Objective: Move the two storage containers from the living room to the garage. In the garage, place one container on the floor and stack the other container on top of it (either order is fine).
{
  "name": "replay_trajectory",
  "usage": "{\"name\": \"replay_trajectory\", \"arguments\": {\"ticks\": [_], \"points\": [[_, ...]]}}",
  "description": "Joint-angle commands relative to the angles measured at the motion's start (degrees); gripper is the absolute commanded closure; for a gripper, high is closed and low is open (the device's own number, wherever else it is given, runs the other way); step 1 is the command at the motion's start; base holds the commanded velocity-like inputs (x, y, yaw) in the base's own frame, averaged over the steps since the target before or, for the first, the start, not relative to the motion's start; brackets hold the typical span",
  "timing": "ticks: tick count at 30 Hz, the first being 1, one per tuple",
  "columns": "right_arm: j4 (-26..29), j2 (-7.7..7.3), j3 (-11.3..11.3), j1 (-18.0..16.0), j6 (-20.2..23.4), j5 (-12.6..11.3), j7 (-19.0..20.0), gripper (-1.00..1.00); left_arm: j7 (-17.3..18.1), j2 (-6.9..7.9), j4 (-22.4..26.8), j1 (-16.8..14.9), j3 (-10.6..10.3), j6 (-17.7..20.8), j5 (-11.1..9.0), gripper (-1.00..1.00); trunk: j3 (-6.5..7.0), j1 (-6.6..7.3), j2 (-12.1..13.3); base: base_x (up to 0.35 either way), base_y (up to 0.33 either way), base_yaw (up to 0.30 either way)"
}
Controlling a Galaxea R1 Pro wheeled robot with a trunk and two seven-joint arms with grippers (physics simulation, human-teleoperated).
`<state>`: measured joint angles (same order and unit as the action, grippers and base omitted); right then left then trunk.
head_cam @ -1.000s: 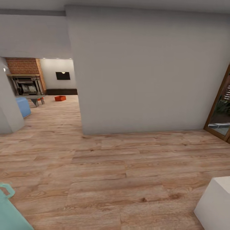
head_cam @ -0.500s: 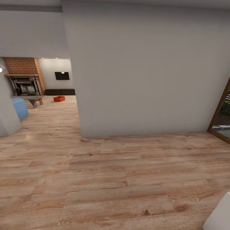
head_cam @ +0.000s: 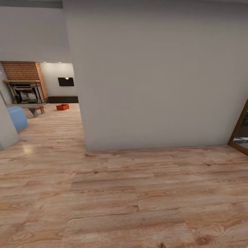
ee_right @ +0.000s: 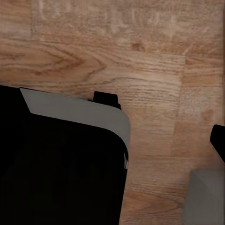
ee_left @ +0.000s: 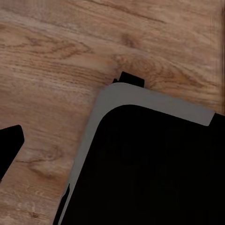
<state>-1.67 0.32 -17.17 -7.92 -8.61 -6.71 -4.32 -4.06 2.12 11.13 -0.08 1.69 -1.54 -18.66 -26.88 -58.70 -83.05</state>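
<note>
Far down the passage at the left, one orange-red storage container [head_cam: 62, 107] sits on the living room's light wood planks [head_cam: 65, 120], below the black wall TV [head_cam: 65, 81]. A second orange-red patch [head_cam: 40, 107] shows under a low grey table [head_cam: 32, 106]; I cannot tell what it is. In the left wrist view, a black fingertip [ee_left: 8, 146] pokes in over the wood floor beside my dark grey-rimmed base [ee_left: 154, 164]. In the right wrist view another black fingertip [ee_right: 219, 140] shows near the base [ee_right: 61, 159]. Neither view shows how the jaws stand.
A broad pale grey wall [head_cam: 155, 75] stands straight ahead, its corner [head_cam: 84, 148] edging the opening into the living room. There is a red brick fireplace [head_cam: 22, 84], a blue seat [head_cam: 16, 117], a grey wall end [head_cam: 5, 131] at left and a wood-framed glass door [head_cam: 240, 132] at right.
The whole head view has shifted: the wall looms larger, and the teal object at lower left and the white box at lower right have slid out of the picture.
</note>
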Motion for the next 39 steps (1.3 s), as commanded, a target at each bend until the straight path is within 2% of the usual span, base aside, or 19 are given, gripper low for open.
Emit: {"name": "replay_trajectory", "arguments": {"ticks": [1, 9, 39], "points": [[-0.2, 0.05, -0.5, -0.1, -0.4, -0.6, -0.1, -1.0, -0.1, -0.02, 0.0, 0.0, 0.1, -0.1, -0.1, -1.0, -0.05, -0.03, 0.0, 0.322, 0.0, 0.0], [-0.2, 0.11, -0.4, -0.1, -0.2, -0.7, -0.2, -1.0, -0.1, -0.02, 0.2, 0.0, 0.1, 0.0, -0.1, -1.0, -0.05, -0.03, 0.0, 0.322, 0.0, 0.079], [-0.2, 0.12, -0.4, -0.1, -0.4, -0.7, -0.2, -1.0, -0.1, -0.02, 0.3, 0.0, 0.1, -0.1, -0.1, -1.0, -0.05, -0.03, 0.0, 0.322, 0.0, 0.272]]}}
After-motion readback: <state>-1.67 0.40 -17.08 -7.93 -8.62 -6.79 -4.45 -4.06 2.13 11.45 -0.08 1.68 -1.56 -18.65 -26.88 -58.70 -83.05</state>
